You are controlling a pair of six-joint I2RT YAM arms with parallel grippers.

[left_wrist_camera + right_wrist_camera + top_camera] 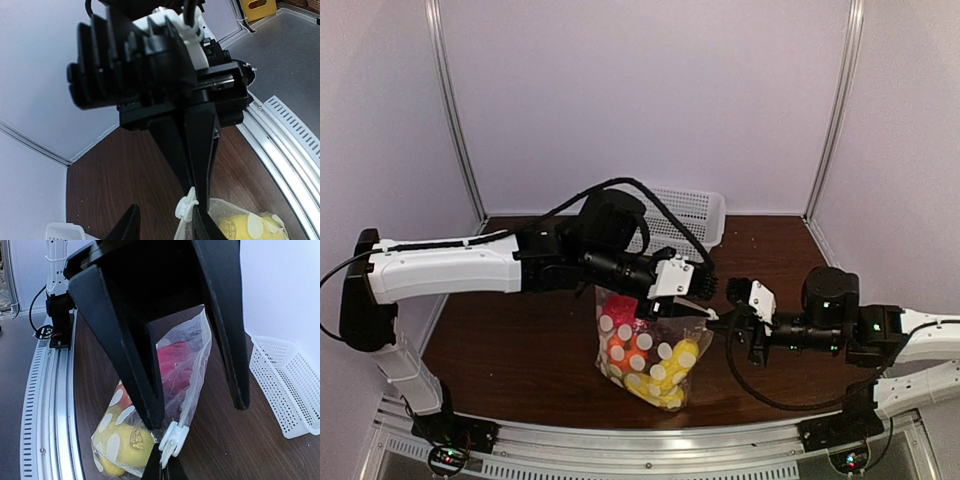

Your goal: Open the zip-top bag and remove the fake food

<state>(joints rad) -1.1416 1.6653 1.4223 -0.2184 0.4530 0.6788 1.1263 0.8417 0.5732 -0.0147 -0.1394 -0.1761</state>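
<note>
zip-top bag (645, 350) is sitting upright on the desk (520, 340), fake food (660, 385) all inside it. at the bag's top edge, right fingers (160, 471) are clamping fully closed on the plastic beside the white slider (172, 440). left fingers (698, 300) are hanging partly apart at the bag's top, gripping nothing. opening step is in hand, i reckon. next: left pinching the slider or the opposite lip, pulling away from right. white basket (690, 212) is sitting well behind the bag.
</note>
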